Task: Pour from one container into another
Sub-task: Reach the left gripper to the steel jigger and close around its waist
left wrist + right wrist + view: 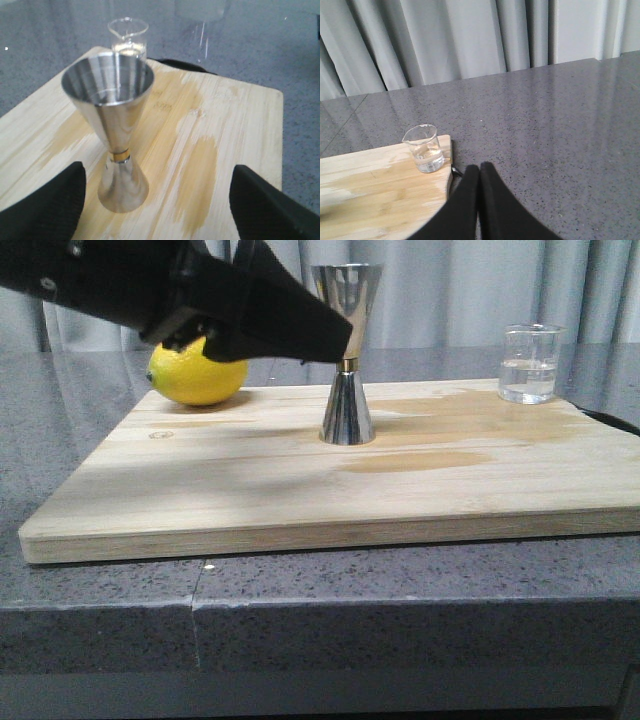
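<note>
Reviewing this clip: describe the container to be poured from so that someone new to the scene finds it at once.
Start at the wooden board on the grey counter. At its far right corner stands a small clear glass cup, holding a little clear liquid. Unlike the tall steel jigger mid-board and the lemon at far left, it is transparent, straight-sided and spouted.

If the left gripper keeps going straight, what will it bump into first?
Probably the steel jigger, standing between the open fingers of the left gripper. The glass beaker stands farther behind it.

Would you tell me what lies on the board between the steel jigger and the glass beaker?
Nothing stands between the jigger and beaker; the front view shows only bare, damp-stained board.
</note>
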